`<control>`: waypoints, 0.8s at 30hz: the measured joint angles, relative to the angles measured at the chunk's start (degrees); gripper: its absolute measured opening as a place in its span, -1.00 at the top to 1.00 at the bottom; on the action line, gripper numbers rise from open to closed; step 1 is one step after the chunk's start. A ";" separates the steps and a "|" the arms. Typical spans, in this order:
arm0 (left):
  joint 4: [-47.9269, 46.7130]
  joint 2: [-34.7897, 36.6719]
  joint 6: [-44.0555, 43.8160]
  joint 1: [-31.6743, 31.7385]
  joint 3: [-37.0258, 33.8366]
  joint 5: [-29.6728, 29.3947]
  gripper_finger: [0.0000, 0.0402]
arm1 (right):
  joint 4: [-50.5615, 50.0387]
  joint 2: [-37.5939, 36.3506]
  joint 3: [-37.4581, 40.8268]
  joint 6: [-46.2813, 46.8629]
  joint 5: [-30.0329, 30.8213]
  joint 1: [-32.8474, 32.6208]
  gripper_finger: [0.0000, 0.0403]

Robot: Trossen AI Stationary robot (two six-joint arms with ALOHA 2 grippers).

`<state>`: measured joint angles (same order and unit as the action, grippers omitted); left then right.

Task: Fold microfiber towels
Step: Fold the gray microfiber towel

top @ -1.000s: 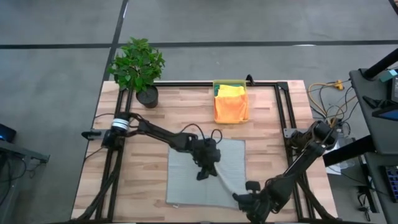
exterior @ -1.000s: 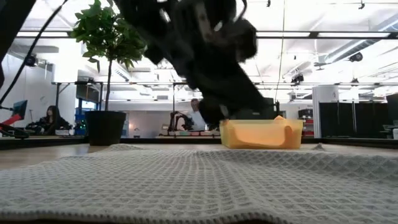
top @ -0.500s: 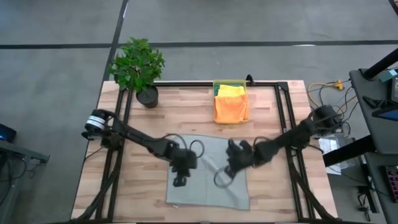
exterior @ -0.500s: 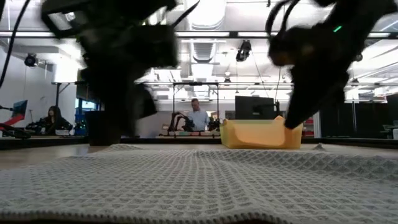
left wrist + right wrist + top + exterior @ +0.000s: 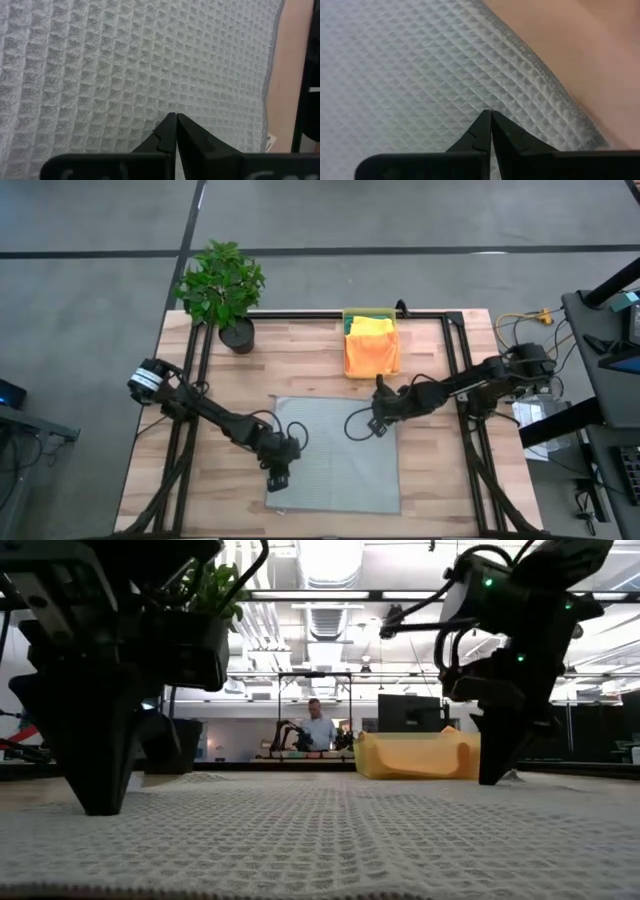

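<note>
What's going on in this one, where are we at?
A light grey towel lies spread flat on the wooden table. The left gripper is down on the towel near its near-left corner, fingers shut. The right gripper is down near the far-right corner, also shut. No fold shows in the grey towel yet. Behind it, a yellow bin holds yellow and orange cloths, and a potted plant stands at the table's far-left corner.
</note>
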<state>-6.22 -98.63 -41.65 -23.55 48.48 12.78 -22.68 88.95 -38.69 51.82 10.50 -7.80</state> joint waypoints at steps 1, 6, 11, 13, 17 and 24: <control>-0.09 0.00 -0.02 0.00 0.09 0.00 1.00 | -0.21 -0.01 0.05 -0.24 0.01 0.54 0.96; -0.52 0.88 -0.02 0.13 0.78 -0.78 1.00 | -3.89 -1.13 -1.39 -2.59 2.29 1.60 0.96; -2.78 8.24 0.13 -0.74 1.08 -6.21 1.00 | -4.67 -9.04 -3.11 -5.89 4.72 -1.87 0.96; -5.90 12.37 0.27 -2.84 1.08 -9.79 1.00 | -4.71 -12.83 -2.79 -7.08 4.67 -5.37 0.96; -11.65 19.31 0.01 -11.95 1.08 -21.78 1.00 | -3.99 -20.42 -2.25 -8.82 4.84 -16.33 0.96; -12.64 18.47 -3.37 -29.07 2.91 -33.09 1.00 | -4.33 -24.38 -1.58 7.97 18.40 -37.57 0.96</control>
<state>-18.87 -80.16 -45.02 -52.62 51.38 -20.31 -27.01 64.57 -40.27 59.79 28.90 -45.37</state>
